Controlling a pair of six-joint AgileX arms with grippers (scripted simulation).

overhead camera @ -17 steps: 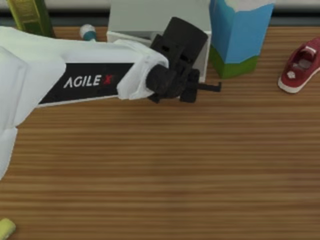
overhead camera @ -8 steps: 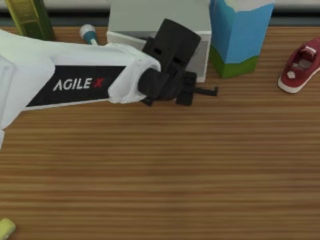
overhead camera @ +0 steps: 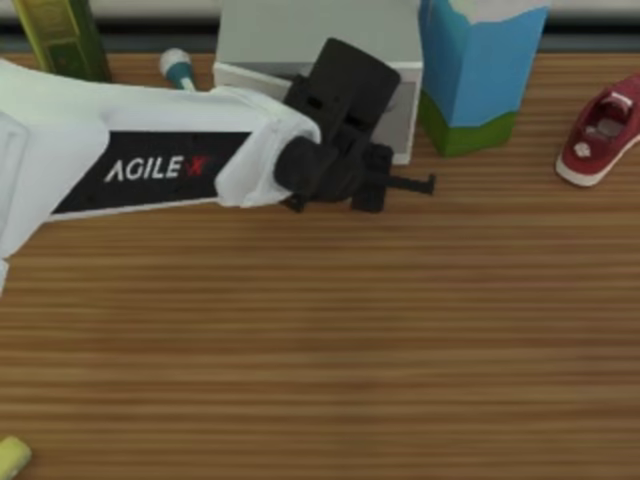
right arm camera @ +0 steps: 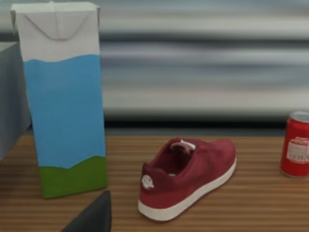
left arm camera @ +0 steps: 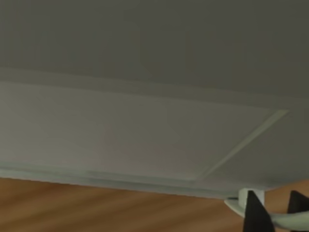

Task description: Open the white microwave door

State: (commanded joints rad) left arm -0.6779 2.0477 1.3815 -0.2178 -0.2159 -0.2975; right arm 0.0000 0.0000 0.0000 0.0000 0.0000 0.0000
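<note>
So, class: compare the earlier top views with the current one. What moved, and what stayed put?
The left hand drew back toward the table's left, along the white microwave door, then held. The carton, red shoe and microwave stayed put.

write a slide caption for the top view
Left gripper at the front of the white microwave, beside the carton, with a red shoe on the table's right.
</note>
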